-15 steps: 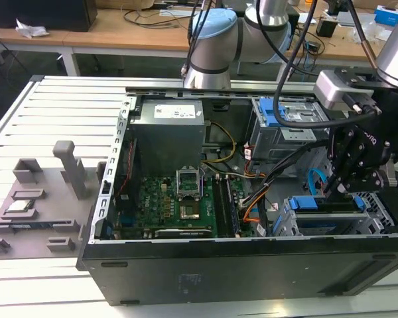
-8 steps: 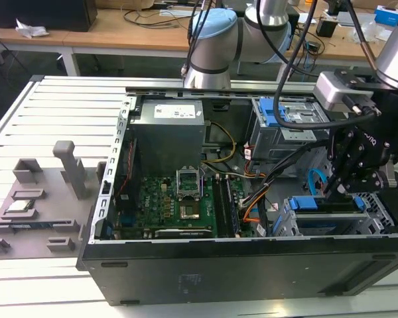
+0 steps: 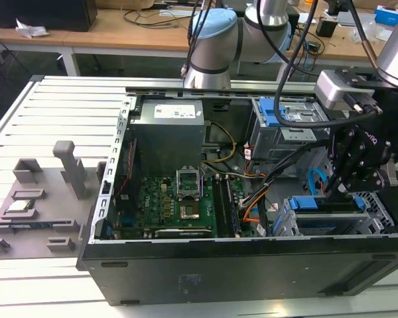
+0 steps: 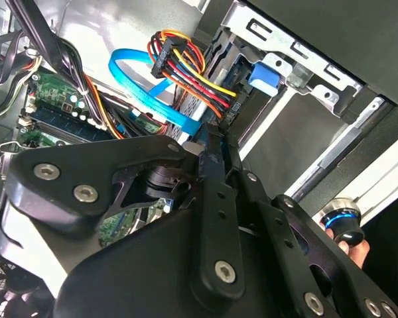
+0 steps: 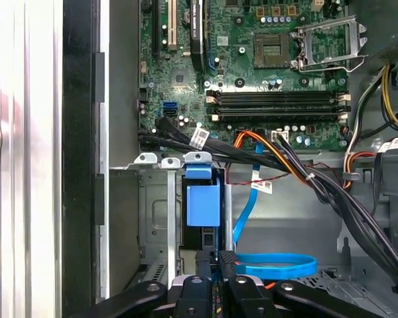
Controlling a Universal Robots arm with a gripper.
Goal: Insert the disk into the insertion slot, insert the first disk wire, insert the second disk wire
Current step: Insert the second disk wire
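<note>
Hiding most of the disk, the insertion slot lets only its blue carrier end show in the first wrist view; the disk sits inside the slot, just ahead of the fingers; the fingers are drawn narrow, nearly together, at a dark connector at the disk's end, but whether they truly pinch it is hard to make out; a blue flat cable loops just beside the fingers; coloured power wires run near the slot.
</note>
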